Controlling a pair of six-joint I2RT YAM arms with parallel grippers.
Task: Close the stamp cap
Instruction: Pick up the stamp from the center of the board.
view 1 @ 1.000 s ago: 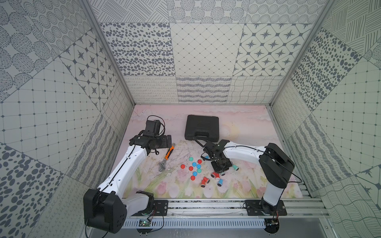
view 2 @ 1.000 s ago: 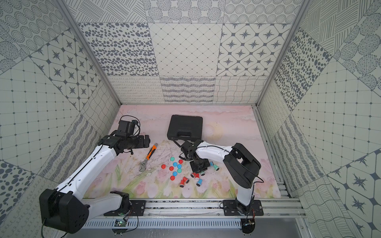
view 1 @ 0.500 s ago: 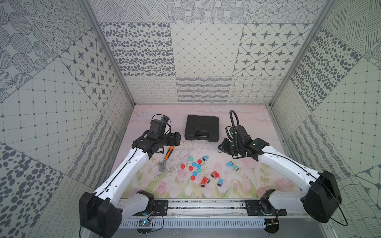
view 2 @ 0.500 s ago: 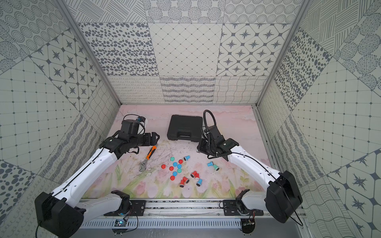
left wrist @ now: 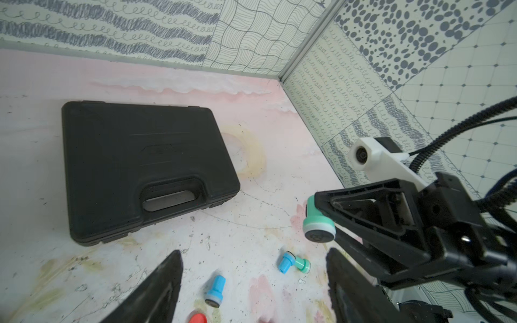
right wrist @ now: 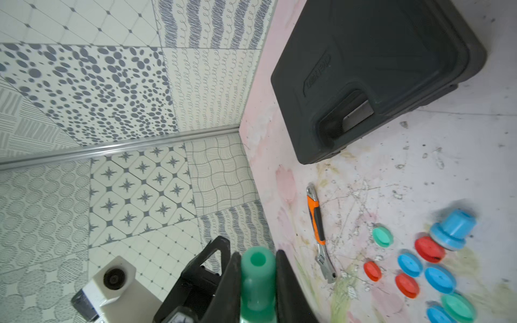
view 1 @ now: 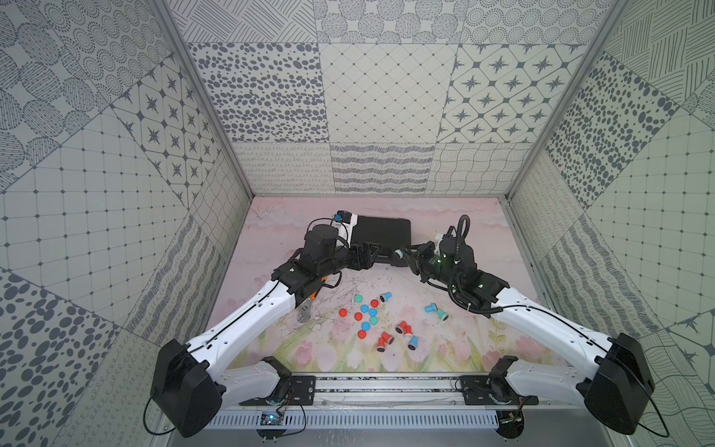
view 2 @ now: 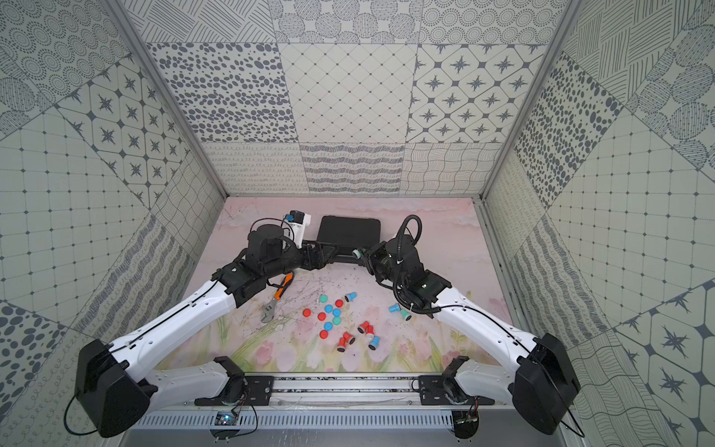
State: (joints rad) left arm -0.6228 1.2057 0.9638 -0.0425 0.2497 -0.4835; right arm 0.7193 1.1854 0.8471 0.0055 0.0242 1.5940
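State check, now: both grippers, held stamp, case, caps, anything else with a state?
right gripper: shut on green stamp
green stamp: held above the mat, uncapped, face bare
left gripper: open, empty
black case: closed, flat on the mat
loose caps: off the stamps, scattered on the mat
blue stamp: on its side, uncapped
wrench: lying on the mat, not held

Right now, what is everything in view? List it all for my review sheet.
mat: one, pink floral, under everything.
case: one, black, closed, back of the mat.
loose caps: nine (four red, three blue, two green), clustered mid-mat.
wrench: one, orange-handled, on the robot's left of the caps.
stamps on the mat: apparently eight (four red, three blue, one green), beside the caps.
held stamp: one, green, in the right gripper.
left gripper: open, empty, facing the held stamp.
right gripper: shut on the held stamp.
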